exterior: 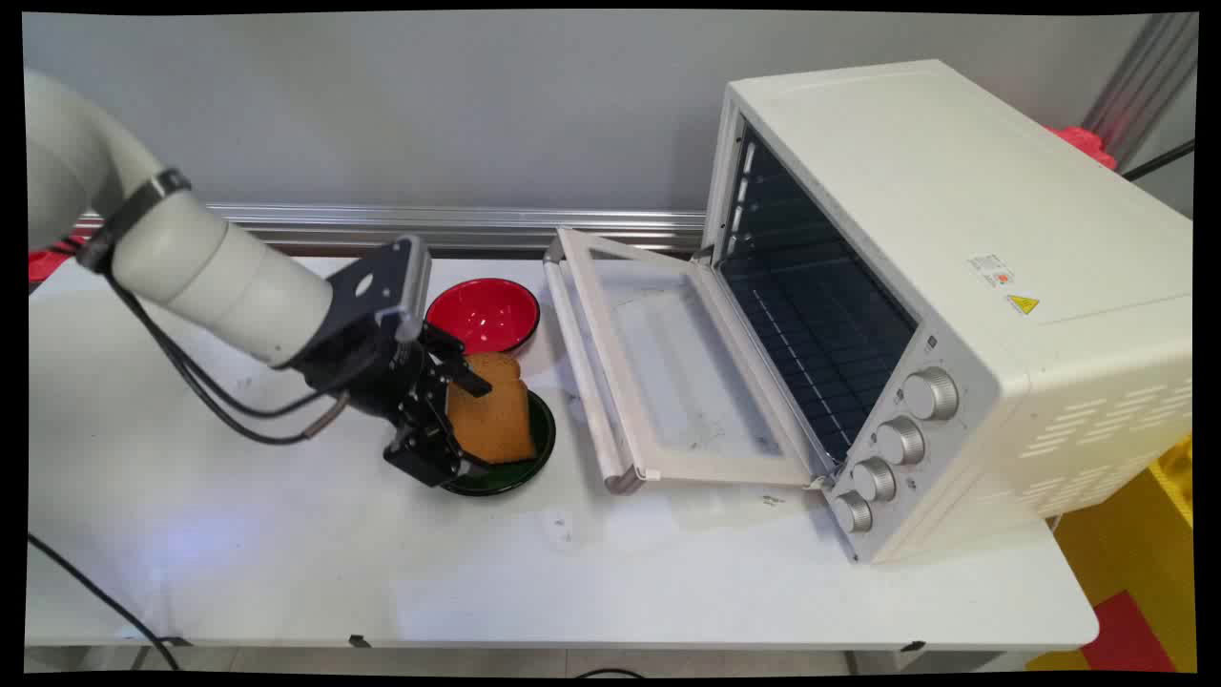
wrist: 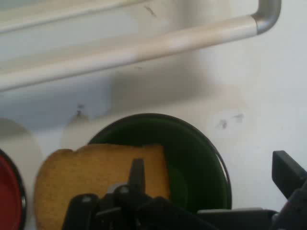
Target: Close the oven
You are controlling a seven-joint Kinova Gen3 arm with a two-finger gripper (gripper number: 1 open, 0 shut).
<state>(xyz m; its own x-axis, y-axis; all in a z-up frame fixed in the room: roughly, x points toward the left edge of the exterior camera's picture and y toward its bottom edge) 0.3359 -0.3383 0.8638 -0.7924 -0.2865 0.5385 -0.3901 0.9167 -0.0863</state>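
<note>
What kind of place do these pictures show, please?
Probably a robot test bench set up like a kitchen: a white table with a toaster oven, door open, and a gripper at bread over a green bowl.

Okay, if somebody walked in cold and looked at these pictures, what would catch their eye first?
Most likely the big white toaster oven on the table's right, its glass door folded down flat toward the middle. Next, the black gripper left of that door, open at a slice of toast over a dark green bowl. A red bowl sits just behind them, toward the wall.
</note>
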